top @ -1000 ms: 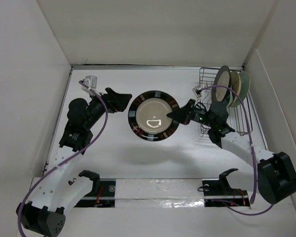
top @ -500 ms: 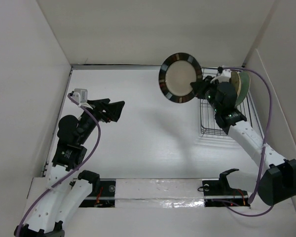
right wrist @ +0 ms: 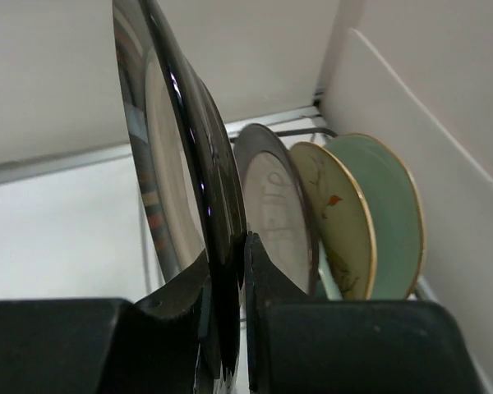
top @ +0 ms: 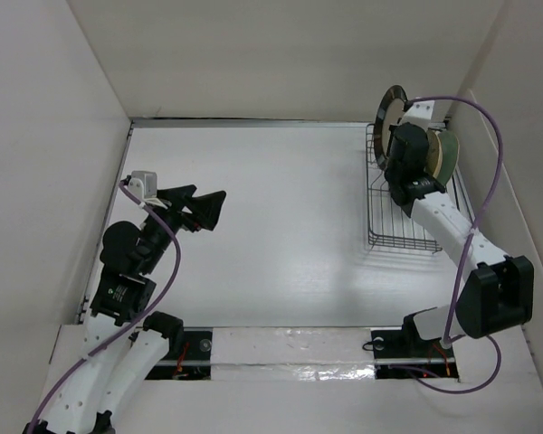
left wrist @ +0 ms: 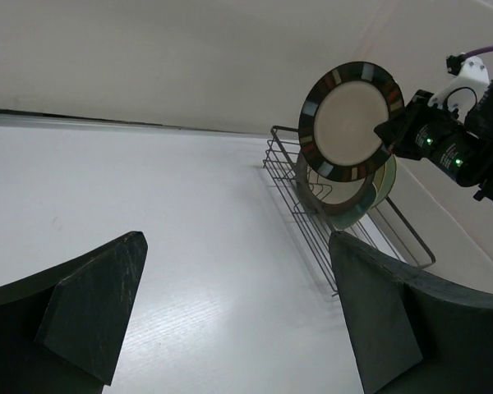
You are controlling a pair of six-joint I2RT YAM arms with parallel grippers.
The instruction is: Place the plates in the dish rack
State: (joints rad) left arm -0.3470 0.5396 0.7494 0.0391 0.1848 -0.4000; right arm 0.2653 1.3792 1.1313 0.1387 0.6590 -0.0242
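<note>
The right gripper is clamped on the rim of the striped-rim plate, holding it upright on edge over the far end of the dish rack. The plate is just beside the dark-rimmed plate, floral plate and pale-green plate standing there. The left gripper hangs spread wide and empty, well apart.

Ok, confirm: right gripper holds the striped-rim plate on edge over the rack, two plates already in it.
Wrong count: the right wrist view shows three plates in the dish rack. The right gripper does hold the striped-rim plate over it.
</note>
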